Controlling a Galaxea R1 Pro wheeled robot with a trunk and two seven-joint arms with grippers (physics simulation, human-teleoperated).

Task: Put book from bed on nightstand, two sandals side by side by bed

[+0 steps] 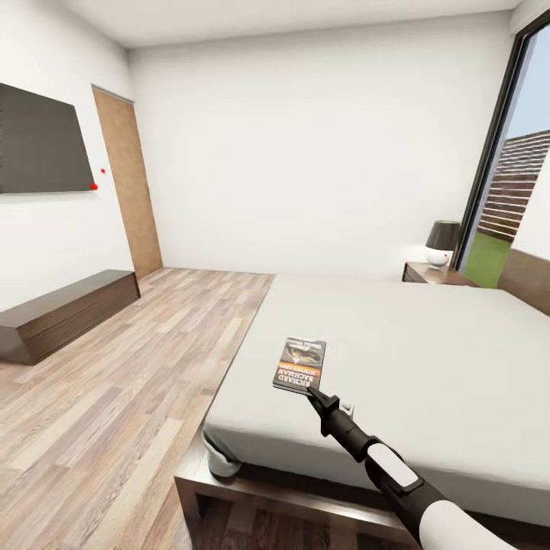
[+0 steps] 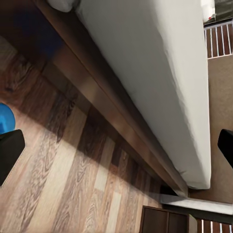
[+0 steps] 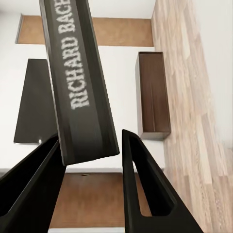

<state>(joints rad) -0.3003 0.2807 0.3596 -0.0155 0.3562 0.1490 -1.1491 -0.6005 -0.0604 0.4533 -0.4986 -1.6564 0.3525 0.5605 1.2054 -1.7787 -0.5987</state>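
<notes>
In the head view the book [image 1: 299, 364] is held up above the light-grey mattress of the bed [image 1: 428, 351], near the mattress's left edge and a little below the middle of the frame, its cover up and its lettering upside down to the camera. The right tool [image 1: 312, 392] reaches up from the lower right and meets the book's near edge; its tips are small and dark there, so contact is hard to judge from this angle. The right wrist view is clearer: the book's dark spine [image 3: 80, 82], lettered "RICHARD BAC…" and cut off at the top edge, sits between the two black fingers [image 3: 145, 184], which stand parted on either side of it. The fingers hold the book.

A nightstand [image 1: 431, 273] with a black-shaded lamp [image 1: 441, 243] stands at the right of the frame beyond the bed, partly hidden by the mattress. A dark screen [image 1: 42, 140] hangs on the left wall above a low dark cabinet [image 1: 65, 312], and a brown door [image 1: 128, 183] stands beside them.

In the left wrist view the left tool's [image 2: 116, 148] dark tips barely show at the left and right edges of the frame, set wide apart, over the plank floor [image 2: 63, 184] and bed frame. A blue shape [image 2: 6, 118], cut off at the left edge, is too partial to identify with confidence.
</notes>
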